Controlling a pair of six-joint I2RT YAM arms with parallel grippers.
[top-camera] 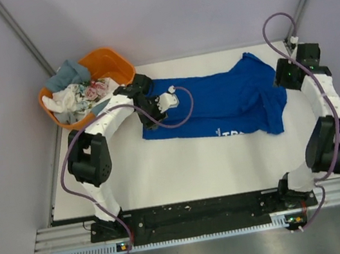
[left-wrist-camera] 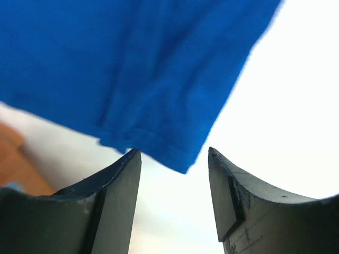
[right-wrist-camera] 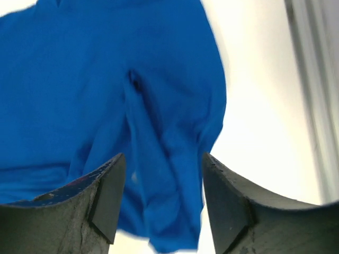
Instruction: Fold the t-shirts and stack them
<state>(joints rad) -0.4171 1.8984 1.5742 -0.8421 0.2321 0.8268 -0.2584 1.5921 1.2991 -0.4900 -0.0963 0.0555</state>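
A royal blue t-shirt (top-camera: 230, 97) with white lettering lies spread and rumpled across the back of the white table. My left gripper (top-camera: 150, 118) hovers at its left end, and in the left wrist view it (left-wrist-camera: 174, 153) stands open, with a hemmed corner of the blue t-shirt (left-wrist-camera: 148, 69) just beyond the fingertips and free of them. My right gripper (top-camera: 281, 76) is at the shirt's right end. It (right-wrist-camera: 164, 159) is open too, with wrinkled blue cloth (right-wrist-camera: 106, 95) lying below the gap, ungripped. More t-shirts, grey-blue (top-camera: 68, 74) and white and floral (top-camera: 80, 95), are piled in the tub.
An orange plastic tub (top-camera: 113, 61) stands at the table's back left corner, close to the left arm's wrist. Bare white table (top-camera: 189, 163) stretches in front of the blue shirt. Grey walls and a metal frame enclose the table.
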